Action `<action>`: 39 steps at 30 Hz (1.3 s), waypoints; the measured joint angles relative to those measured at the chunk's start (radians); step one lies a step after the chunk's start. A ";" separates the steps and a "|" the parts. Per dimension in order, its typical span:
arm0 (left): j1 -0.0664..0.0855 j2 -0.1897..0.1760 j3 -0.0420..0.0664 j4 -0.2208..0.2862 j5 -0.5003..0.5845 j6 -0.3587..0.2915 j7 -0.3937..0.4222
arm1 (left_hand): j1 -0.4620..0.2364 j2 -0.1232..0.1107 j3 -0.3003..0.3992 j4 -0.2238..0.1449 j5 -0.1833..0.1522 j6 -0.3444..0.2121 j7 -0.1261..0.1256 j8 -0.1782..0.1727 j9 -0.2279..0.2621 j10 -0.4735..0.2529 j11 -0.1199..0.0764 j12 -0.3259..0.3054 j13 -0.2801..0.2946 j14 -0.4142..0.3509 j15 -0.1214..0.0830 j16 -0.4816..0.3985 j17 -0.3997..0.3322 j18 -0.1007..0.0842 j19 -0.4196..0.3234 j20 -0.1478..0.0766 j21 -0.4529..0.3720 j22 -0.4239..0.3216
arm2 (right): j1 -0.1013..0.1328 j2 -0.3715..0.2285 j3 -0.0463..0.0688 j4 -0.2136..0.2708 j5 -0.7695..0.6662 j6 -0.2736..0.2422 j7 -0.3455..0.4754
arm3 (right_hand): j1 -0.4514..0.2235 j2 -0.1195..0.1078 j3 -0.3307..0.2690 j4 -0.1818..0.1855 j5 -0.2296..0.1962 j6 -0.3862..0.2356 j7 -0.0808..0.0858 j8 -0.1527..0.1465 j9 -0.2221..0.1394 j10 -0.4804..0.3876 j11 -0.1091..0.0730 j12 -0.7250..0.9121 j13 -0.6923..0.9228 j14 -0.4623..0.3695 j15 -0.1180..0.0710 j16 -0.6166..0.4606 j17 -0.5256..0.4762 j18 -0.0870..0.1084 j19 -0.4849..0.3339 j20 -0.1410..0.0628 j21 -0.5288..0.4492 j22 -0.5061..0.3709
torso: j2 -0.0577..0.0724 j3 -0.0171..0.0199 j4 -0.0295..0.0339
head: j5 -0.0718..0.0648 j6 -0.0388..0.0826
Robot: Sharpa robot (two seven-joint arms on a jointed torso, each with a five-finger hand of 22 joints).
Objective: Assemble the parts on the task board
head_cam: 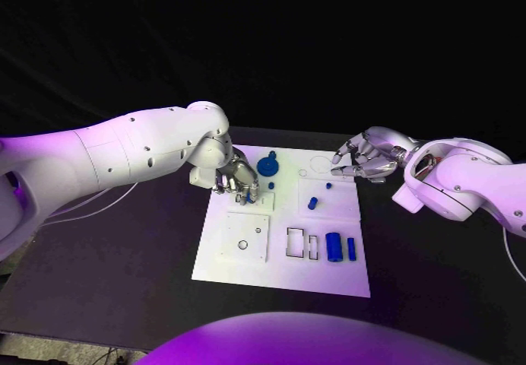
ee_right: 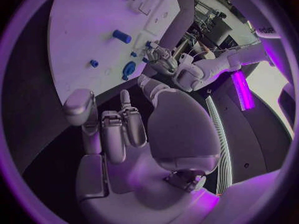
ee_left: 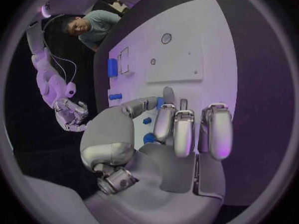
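Task board (head_cam: 329,274) mid-table, blue parts on it: round part (head_cam: 268,165) at far edge, small peg (head_cam: 312,203) centre, two cylinders (head_cam: 341,249) nearer. Left hand (head_cam: 238,182) over board's far-left corner, fingers curled down; grip unclear. Right hand (head_cam: 367,157) off board's far-right corner, fingers loosely curled, holding nothing.

no readable text, labels or numbers

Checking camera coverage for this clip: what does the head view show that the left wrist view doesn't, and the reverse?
Head view alone: the whole task board outline, with all of the blue round part at its far edge beside the left hand.
Left wrist view alone: the left hand's palm side, fingers curled over the board; whether they pinch anything I cannot tell.
Both: the right hand hovering off the board holding nothing, and the blue cylinder near the rectangular slots.
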 measured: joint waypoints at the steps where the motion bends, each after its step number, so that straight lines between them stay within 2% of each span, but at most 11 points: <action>1: 0.000 0.001 0.000 -0.002 0.000 0.000 0.000 | 0.000 0.000 -0.001 -0.001 0.000 0.000 0.000 -0.001 0.000 0.000 0.000 0.000 0.000 0.000 0.000 0.000 0.000 0.000 0.000 0.000 0.000 0.000 | 0.000 0.000 0.000 0.000 0.000 0.000 0.000 | 0.000 0.000 0.000 0.000 0.000 0.000 0.000 0.000 0.000 0.000 0.000 0.000 0.000 0.000 0.000 0.000 0.000 0.000 0.000 0.000 0.000 0.000 | 0.000 0.0000 0.0000 | 0.000 0.000; 22: 0.000 0.013 -0.002 -0.010 0.003 0.004 -0.005 | -0.005 0.005 -0.001 -0.001 -0.003 0.005 0.002 0.007 0.004 0.000 0.000 0.000 0.001 0.000 0.000 0.000 0.000 0.000 0.000 0.000 0.001 0.000 | 0.000 -0.001 0.000 0.002 0.000 0.000 0.000 | 0.000 0.000 0.000 0.000 0.000 0.000 0.000 0.000 0.000 0.000 0.000 0.000 0.000 0.000 0.000 0.000 0.000 0.000 0.000 0.000 0.000 0.000 | 0.000 0.0003 -0.0005 | -0.002 0.000; 32: -0.001 0.013 -0.004 -0.012 0.010 0.012 -0.008 | -0.012 0.012 -0.012 -0.012 0.032 0.009 0.006 0.000 0.020 0.000 0.000 0.004 0.010 0.000 0.000 0.000 0.000 0.000 0.000 0.000 0.004 0.000 | 0.000 -0.001 0.000 0.001 0.000 0.000 0.000 | 0.000 0.000 0.000 0.000 0.000 0.000 0.000 0.000 0.002 0.000 0.000 -0.004 0.000 0.000 0.000 0.000 0.000 0.000 0.000 0.000 -0.008 -0.003 | 0.000 0.0003 -0.0002 | -0.001 0.000; 39: 0.000 0.013 -0.004 -0.014 0.017 0.013 -0.008 | -0.013 0.013 -0.012 -0.012 0.033 0.009 0.006 0.000 0.024 0.001 0.000 0.004 0.010 0.000 0.000 0.000 0.000 0.000 0.000 0.000 0.004 0.000 | 0.000 0.000 0.000 0.000 0.000 0.000 0.001 | 0.000 0.000 0.000 0.000 0.000 0.000 0.000 0.000 0.002 0.000 0.000 -0.004 0.000 0.000 0.000 0.000 0.000 0.000 0.000 0.000 -0.008 -0.003 | 0.000 0.0004 -0.0003 | -0.001 0.000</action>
